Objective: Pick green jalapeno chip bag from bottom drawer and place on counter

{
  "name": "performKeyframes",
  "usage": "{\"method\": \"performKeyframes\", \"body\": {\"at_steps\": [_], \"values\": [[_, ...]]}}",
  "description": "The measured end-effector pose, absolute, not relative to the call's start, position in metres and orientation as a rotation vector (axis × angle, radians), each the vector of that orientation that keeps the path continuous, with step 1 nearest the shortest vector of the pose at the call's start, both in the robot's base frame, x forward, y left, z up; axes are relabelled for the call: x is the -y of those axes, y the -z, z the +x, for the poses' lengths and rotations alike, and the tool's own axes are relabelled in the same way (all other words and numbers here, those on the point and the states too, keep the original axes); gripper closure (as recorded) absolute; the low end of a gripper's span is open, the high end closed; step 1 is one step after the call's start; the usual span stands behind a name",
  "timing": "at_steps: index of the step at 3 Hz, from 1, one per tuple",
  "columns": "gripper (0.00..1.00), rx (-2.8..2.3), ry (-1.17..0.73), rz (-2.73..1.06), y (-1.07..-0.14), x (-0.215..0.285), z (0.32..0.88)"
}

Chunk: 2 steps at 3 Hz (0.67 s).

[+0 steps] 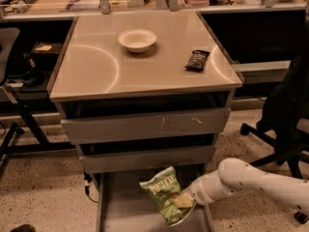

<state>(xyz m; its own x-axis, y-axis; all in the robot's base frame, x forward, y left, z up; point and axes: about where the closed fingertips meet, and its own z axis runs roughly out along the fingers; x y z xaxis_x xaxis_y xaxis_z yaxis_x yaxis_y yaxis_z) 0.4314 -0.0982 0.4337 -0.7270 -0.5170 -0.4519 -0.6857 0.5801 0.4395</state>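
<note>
The green jalapeno chip bag point(164, 193) hangs tilted above the grey floor of the open bottom drawer point(126, 211). My gripper point(184, 201) reaches in from the right on a white arm and is shut on the bag's lower right corner. The bag's top edge is just below the front of the middle drawer point(145, 157). The beige counter point(96, 66) above carries a white bowl and a small dark packet.
A white bowl point(137, 39) stands at the counter's back middle and a dark packet point(197, 60) lies to its right. A black office chair point(285, 124) stands right of the cabinet. A black desk frame point(19, 110) is on the left.
</note>
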Motion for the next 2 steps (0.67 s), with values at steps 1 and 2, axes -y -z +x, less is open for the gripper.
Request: {"method": "performKeyframes", "body": {"at_steps": [1,2], "values": [[1.0,-2.532,-0.869,-0.998,-0.44,0.098,0.432],[1.0,-2.528,-0.86,-0.996,-0.45,0.097,0.432]]}}
